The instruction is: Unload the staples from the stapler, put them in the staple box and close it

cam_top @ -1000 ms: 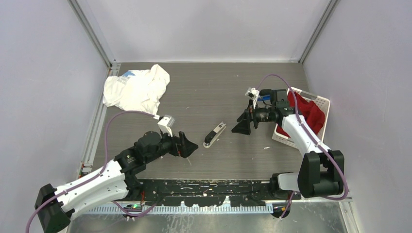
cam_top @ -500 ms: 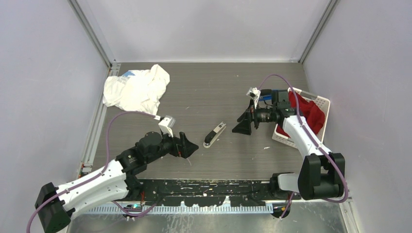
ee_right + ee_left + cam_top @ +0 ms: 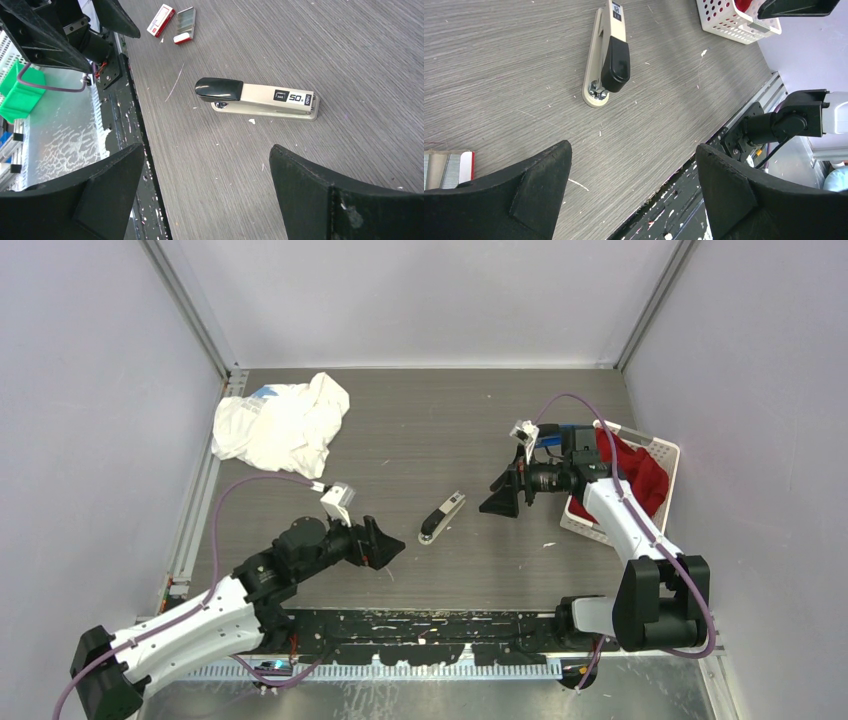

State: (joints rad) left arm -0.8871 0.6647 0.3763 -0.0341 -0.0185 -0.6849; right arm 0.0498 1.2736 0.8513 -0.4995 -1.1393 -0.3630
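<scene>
Ok so, going left to right: there's one crumpled white cloth point(image 3: 280, 425) in the far left corner of the table. Then comes the left gripper point(image 3: 388, 543), hovering low toward the near edge, jaws spread wide with nothing in them. Right by it sits one small white-and-red box point(image 3: 161, 20). Just beside that is one open tray point(image 3: 182, 38) with the staples point(image 3: 186, 16) stacked in it. They're silvery-grey strips, too small for me to count, and I can't tell whether any came out of the stapler. One stapler point(image 3: 442, 517) lies flat around the middle of the table, closed, with neither arm touching it. The right gripper point(image 3: 500, 498) hangs just past it, also gaping and empty. At the right edge there's one white basket point(image 3: 664, 452) with one red cloth point(image 3: 632, 472) in it. As far as I can judge, the job hasn't really started. The stapler needs opening, and whatever's loaded inside (hidden from here) has to be pulled out.
</scene>
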